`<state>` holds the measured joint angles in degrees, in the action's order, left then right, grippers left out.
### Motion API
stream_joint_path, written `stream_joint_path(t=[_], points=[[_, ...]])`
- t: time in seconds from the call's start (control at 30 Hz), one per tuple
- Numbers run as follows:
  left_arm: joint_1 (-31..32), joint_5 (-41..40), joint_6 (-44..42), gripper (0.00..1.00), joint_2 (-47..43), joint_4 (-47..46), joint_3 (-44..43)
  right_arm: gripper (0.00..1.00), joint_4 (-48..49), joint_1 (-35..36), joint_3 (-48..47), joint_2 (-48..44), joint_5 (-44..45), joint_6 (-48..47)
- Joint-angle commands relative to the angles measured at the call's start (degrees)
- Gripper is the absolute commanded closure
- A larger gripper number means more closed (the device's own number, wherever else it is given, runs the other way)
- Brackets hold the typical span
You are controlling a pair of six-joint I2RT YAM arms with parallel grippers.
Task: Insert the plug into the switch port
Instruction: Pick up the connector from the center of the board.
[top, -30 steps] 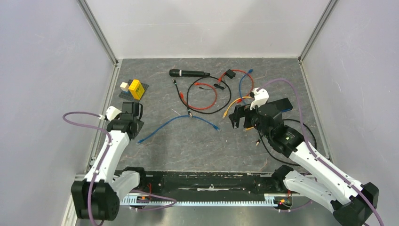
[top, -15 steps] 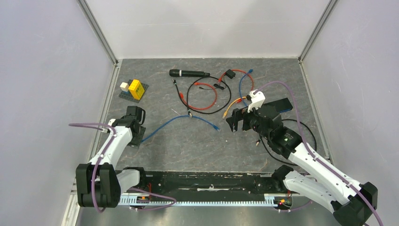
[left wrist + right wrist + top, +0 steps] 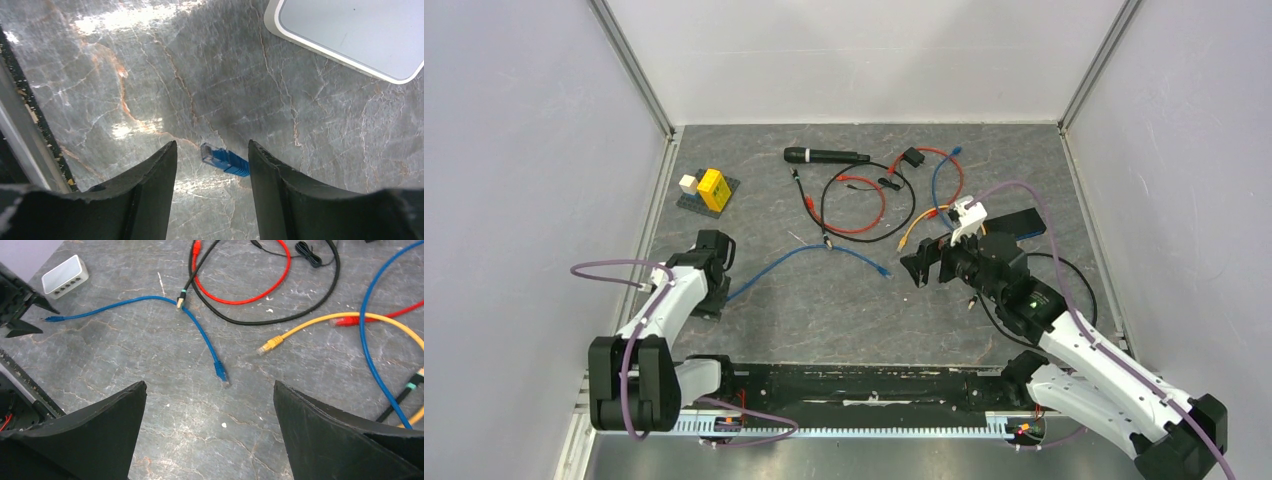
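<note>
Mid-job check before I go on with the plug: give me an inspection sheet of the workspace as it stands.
Surface: grey marbled table, no spills seen.
Job's things: blue plug lies on the table, apart from the switch.
Clutter: microphone and yellow block, far side.
Grippers: left gripper open, astride the plug; right gripper open, holding nothing.
Cables: blue cable loose; red cable, black cable and yellow cable overlap at the far side.
Surroundings: pale walls, nothing else seen.
</note>
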<state>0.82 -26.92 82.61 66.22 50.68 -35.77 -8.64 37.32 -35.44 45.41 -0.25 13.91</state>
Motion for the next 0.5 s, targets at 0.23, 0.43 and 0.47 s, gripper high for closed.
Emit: stream_joint_path(t=[0.23, 0.43, 0.47], points=[[-0.29, 0.11, -1.86, 0.85, -2.16, -5.25, -2.10, 0.15, 29.20, 0.52, 3.34, 9.61, -3.92, -8.31], [-0.29, 6.98, -9.54, 0.98, -4.92, -8.93, -3.99, 0.17, 36.62, 7.12, -10.82, 28.70, -12.79, -22.23], [-0.23, 8.16, -9.78, 0.98, -4.88, -8.93, -4.35, 0.17, 39.12, 8.36, -12.10, 31.69, -13.94, -23.96]])
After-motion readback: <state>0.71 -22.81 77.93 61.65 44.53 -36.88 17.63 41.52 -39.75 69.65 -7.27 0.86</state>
